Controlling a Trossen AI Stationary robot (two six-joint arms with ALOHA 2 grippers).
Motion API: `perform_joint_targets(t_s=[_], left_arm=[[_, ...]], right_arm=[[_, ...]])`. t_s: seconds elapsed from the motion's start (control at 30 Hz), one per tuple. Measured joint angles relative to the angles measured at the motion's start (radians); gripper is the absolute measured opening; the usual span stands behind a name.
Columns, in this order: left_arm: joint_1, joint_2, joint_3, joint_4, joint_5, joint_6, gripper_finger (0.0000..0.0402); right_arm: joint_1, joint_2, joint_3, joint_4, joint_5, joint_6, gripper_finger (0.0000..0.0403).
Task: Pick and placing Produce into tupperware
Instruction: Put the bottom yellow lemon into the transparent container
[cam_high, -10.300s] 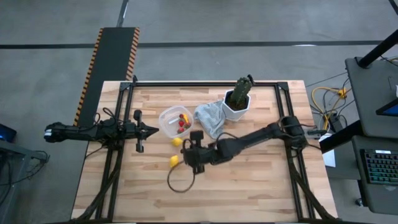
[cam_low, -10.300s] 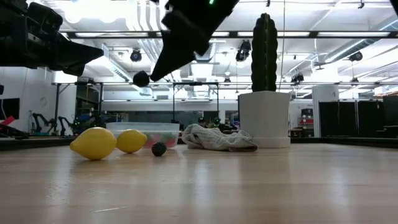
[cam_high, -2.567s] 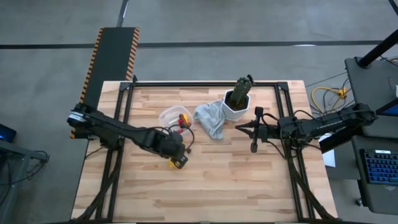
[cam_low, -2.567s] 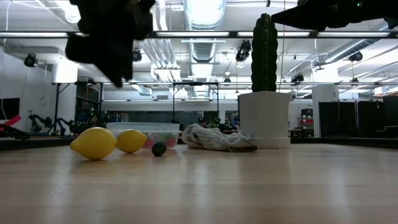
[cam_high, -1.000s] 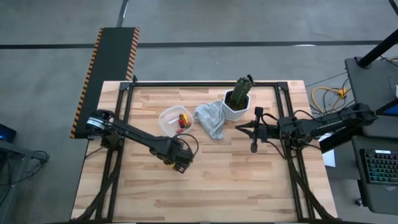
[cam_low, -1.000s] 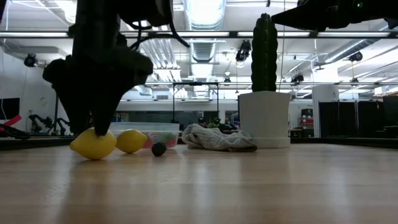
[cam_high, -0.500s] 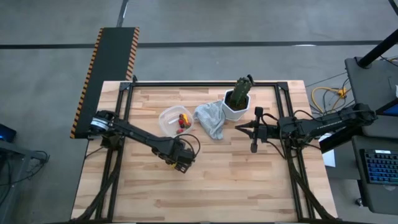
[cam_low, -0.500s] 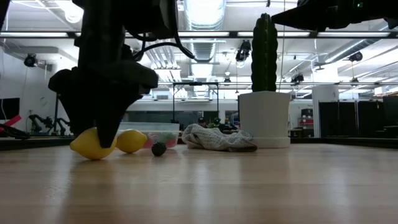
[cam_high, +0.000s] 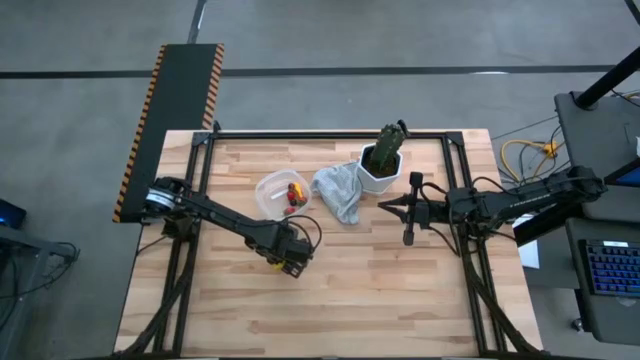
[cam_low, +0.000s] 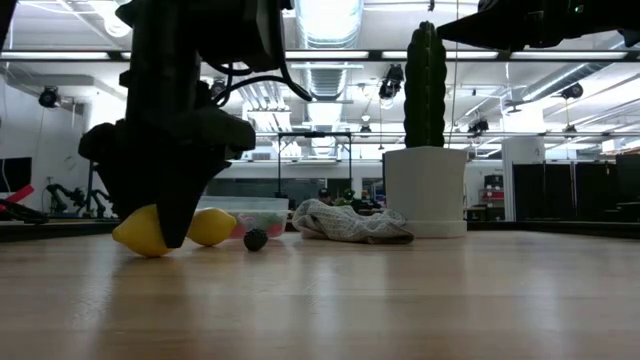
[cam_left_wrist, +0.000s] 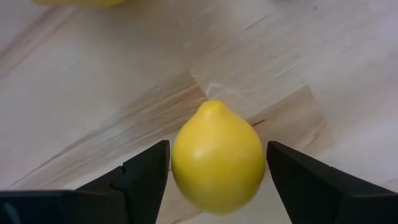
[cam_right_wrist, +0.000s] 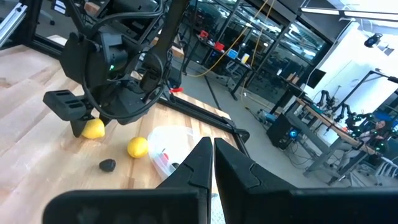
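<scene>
Two lemons were out on the tabletop (cam_high: 400, 290). The near lemon (cam_left_wrist: 217, 155) sat between the fingers (cam_left_wrist: 140, 171) of the left gripper (cam_high: 288, 262), which stood apart on either side of it with a sliver of gap on each side — not yet clamped. The second lemon (cam_low: 212, 226) lay just beside it toward the tupperware (cam_high: 276, 193); the left wrist view cut it down to a yellow sliver. One small dark piece (cam_low: 256, 239) rested near that second lemon. The clear tupperware held a few red pieces (cam_high: 294, 190); how many could not be told. One grey cloth (cam_high: 337, 190) lay between the container and the one white pot (cam_high: 381, 173) with its cactus (cam_low: 425, 85).

From above, the left gripper covered the near lemon almost entirely, and in the low view the dark gripper body hid most of it. The right gripper (cam_high: 403, 206) hung beside the pot, its fingers pressed together.

A second earlier the left gripper had been a little higher over the lemon; it had since sunk to straddle it. The right arm had drawn back — ten seconds before, it had been the arm working over the lemons while the left waited at the tabletop's edge.
</scene>
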Motion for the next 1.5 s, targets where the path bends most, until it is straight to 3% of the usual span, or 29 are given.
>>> perform_joint_targets(t_s=[0.27,0.53,0.93,1.5], left_arm=[[0.001,0.0,-0.007,-0.001,-0.002,0.006,0.0247],[0.001,0.0,-0.007,-0.002,0.004,0.028,0.0183],[0.001,-0.009,0.006,-0.015,0.038,0.077,0.0183],[0.035,-0.016,0.214,-0.234,-0.007,0.199,0.0183]], right_arm=[[0.0,0.0,0.0,-0.001,0.0,0.0,0.0009],[0.0,0.0,0.0,-0.008,0.0,0.0,0.0009],[0.0,0.0,0.0,-0.008,0.0,-0.003,0.0009],[0.0,0.0,0.0,-0.011,0.016,-0.007,0.0009]])
